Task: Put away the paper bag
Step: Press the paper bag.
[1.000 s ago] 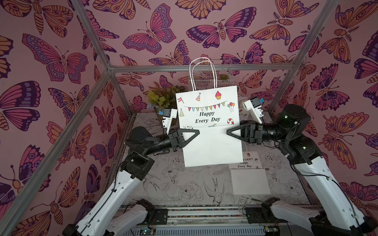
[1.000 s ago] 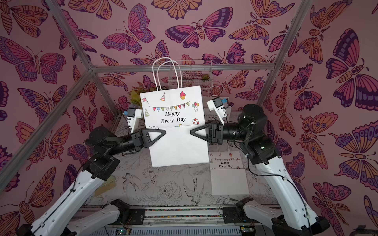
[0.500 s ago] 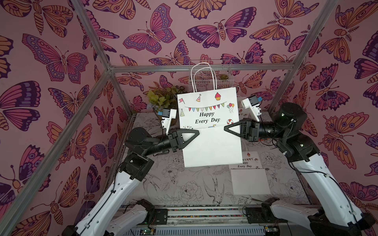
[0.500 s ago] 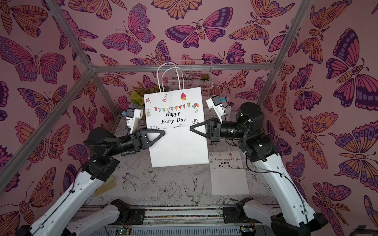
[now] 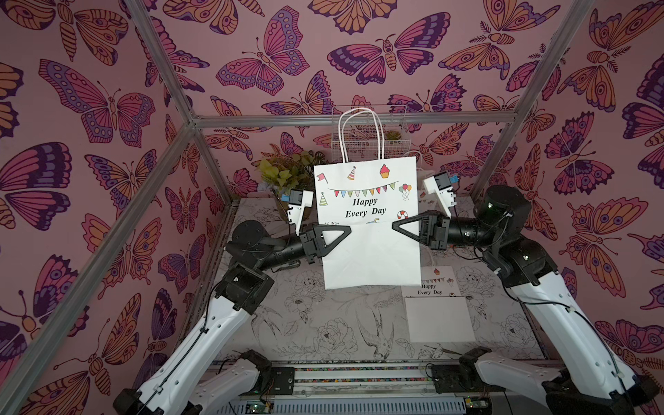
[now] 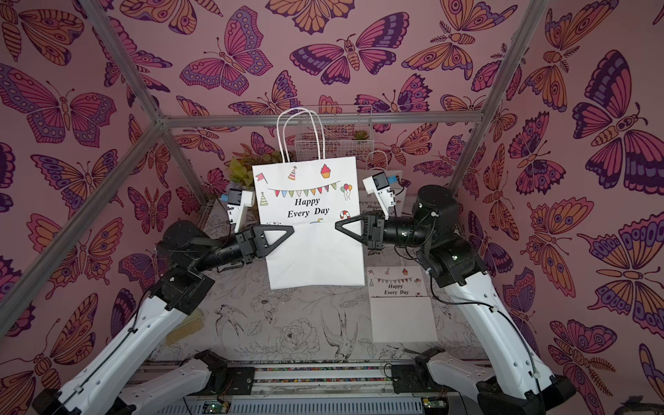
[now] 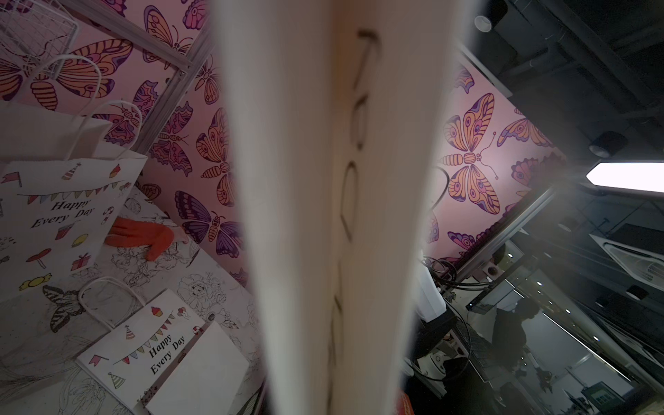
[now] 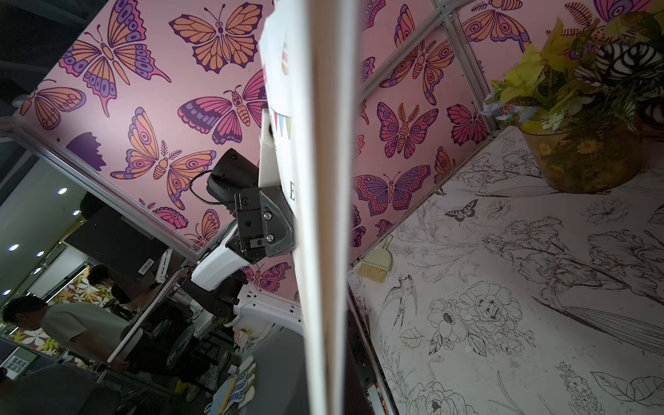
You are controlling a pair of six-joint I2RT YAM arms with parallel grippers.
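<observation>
The left gripper point(image 5: 347, 228) was clamped tight on the left side edge of the paper bag point(image 5: 372, 253), about halfway up, and the right gripper point(image 5: 394, 226) was pinched just as tight on the opposite edge at the same height, the two tips pointing at each other across the white front. Between them the paper bag hung upright in the air, clear of the table point(image 5: 323, 323), its printed face toward the top cameras and its two cord handles standing up in front of the wire basket point(image 5: 397, 143) on the back wall. A crease ran across the paper at the level of the grippers, with the print above it and plain white below. In both top views a second bag point(image 6: 400, 309) of the same print lay flat on the table, below the right arm and right by the lower corner of the held one. A potted plant point(image 5: 287, 172) stood at the back, behind the left gripper. The left wrist view showed the held bag edge-on and blurred, with a standing bag point(image 7: 54, 215) and an orange thing point(image 7: 143, 237) beyond it.
</observation>
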